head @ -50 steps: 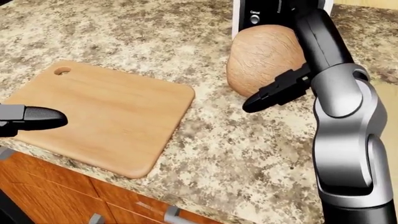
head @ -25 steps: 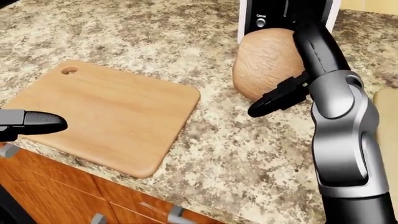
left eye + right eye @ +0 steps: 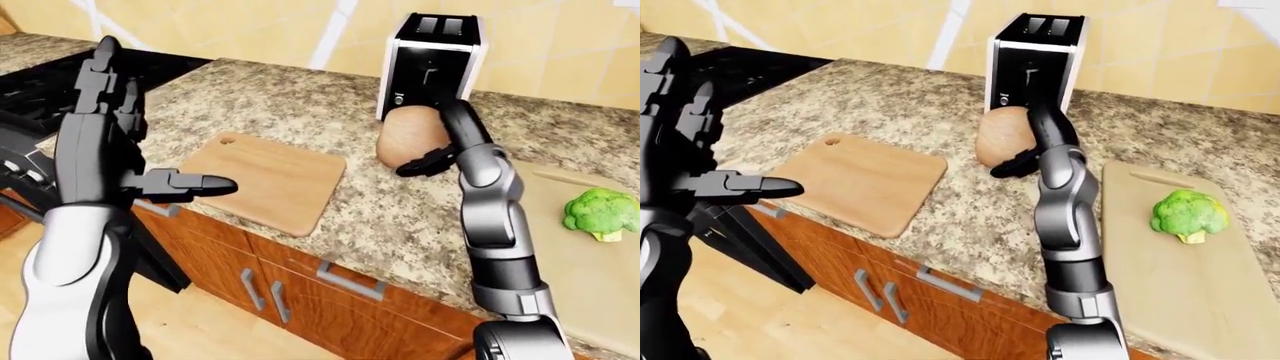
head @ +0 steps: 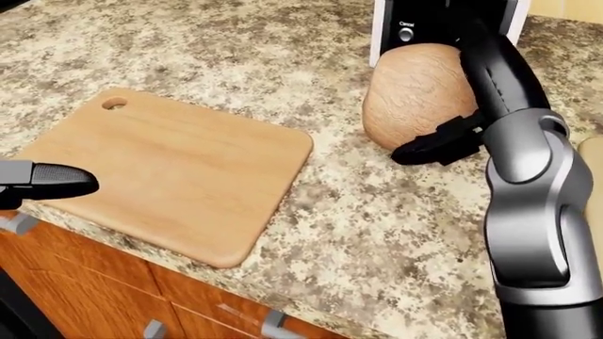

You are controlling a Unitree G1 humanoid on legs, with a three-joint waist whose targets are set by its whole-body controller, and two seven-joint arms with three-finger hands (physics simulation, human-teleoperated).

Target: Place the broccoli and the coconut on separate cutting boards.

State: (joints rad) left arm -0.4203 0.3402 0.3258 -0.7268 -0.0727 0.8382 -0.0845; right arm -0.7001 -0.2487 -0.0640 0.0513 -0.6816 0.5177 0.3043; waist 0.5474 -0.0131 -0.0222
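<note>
The coconut [image 4: 419,95] sits on the granite counter [image 4: 377,219] right against the foot of the black toaster [image 3: 432,64], not on either board. The right hand [image 4: 443,145] is pressed to the coconut's right side, one dark finger curling under its lower edge; how far the fingers wrap I cannot tell. The empty wooden cutting board [image 4: 170,169] lies well to the coconut's left. The left hand [image 3: 115,142] is raised just left of that board, fingers together and thumb out, holding nothing. The broccoli [image 3: 1186,214] rests on the paler cutting board [image 3: 1180,285] at the right
</note>
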